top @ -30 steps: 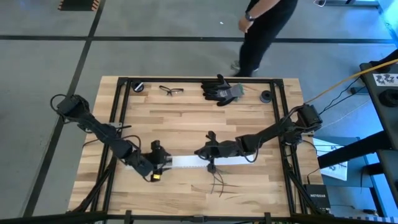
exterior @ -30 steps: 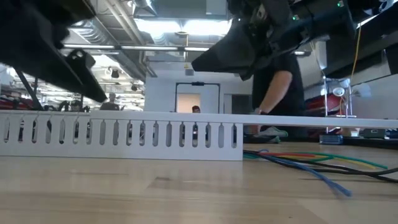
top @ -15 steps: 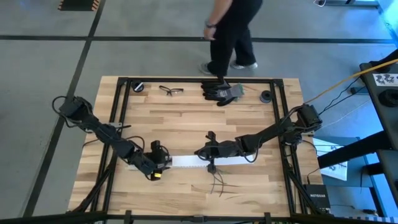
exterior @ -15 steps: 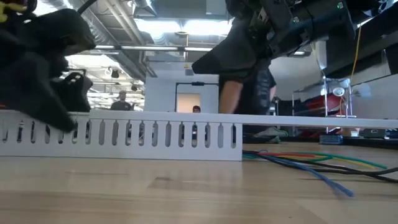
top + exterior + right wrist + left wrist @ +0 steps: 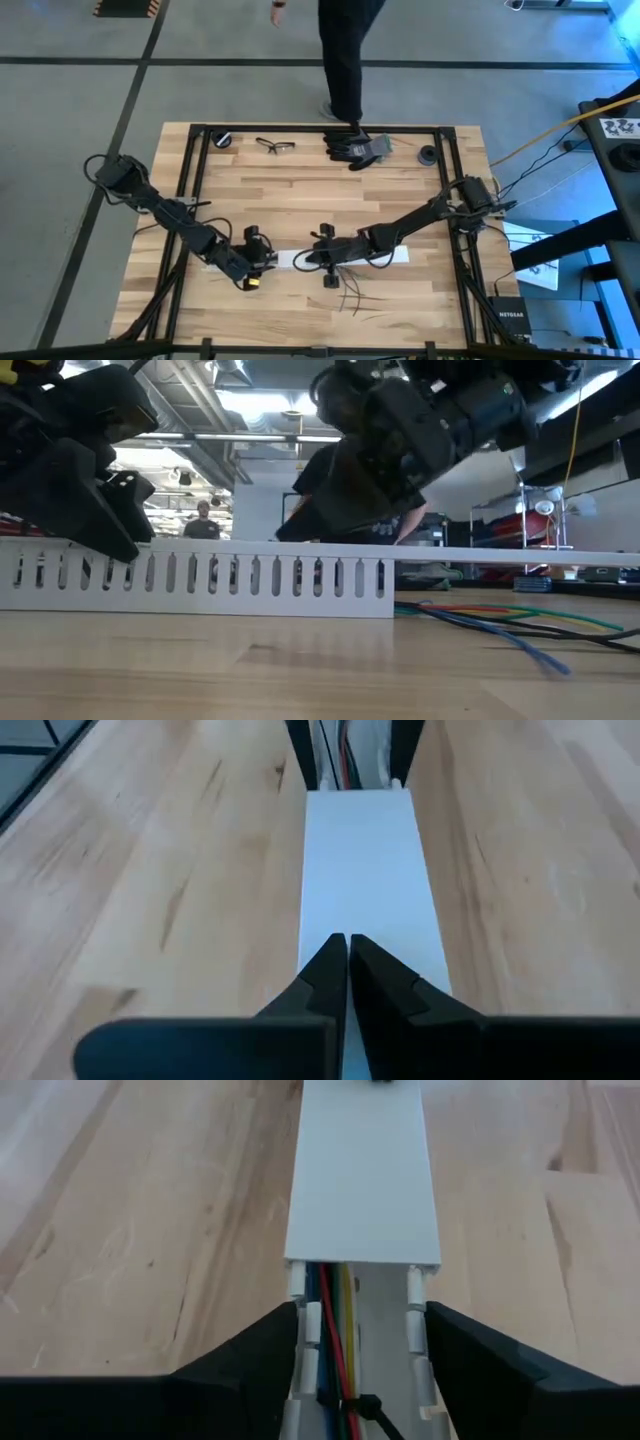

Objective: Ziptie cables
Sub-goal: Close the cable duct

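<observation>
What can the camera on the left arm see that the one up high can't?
Only the left wrist view shows the coloured cables lying inside the open white duct, with a black zip tie on them. Only the high view shows the gloves, the glasses and a person. Both show the duct's white lid and the left gripper.

— What is different now?
— The right gripper is farther along the white duct toward the left gripper, and the right arm is stretched lower.
— Something else?
— The person behind the table is now more to the left.
</observation>
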Robot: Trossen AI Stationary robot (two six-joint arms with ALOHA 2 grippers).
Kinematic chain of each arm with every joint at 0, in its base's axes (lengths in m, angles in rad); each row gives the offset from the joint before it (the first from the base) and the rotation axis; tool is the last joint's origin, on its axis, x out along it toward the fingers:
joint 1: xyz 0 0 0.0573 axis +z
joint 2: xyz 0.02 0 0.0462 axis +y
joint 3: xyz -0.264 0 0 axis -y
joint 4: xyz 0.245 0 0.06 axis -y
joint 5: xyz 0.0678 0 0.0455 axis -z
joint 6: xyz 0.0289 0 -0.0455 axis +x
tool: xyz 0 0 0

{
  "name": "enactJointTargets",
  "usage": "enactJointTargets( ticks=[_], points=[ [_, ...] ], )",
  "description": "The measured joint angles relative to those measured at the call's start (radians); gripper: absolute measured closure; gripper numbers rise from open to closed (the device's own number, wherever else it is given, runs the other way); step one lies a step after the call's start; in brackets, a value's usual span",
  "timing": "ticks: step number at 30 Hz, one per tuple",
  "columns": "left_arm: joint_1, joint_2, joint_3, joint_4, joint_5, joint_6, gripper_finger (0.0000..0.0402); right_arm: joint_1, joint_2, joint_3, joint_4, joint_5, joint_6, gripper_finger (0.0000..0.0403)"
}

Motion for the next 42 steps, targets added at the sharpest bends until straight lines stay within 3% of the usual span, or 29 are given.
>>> enactJointTargets(
  ticks=[20,26,34,42],
  points=[
    [0.007,0.003,-0.002,0.013,0.007,0.025,0.0171,-0.046,0.245,0.317,-0.075,-0.023,-0.027,0.0398],
    [0.077,0.018,0.010,0.026,0.108,0.045,0.0133,-0.045,0.210,0.316,-0.132,0.008,-0.078,0.0398],
    [0.058,-0.094,0.103,-0.216,0.131,0.049,0.0121,-0.041,0.059,0.308,-0.369,0.005,-0.107,0.0398],
    [-0.056,-0.180,0.080,-0.293,-0.063,0.043,0.0121,-0.030,-0.011,0.230,-0.384,-0.029,-0.049,0.0398]
  ],
)
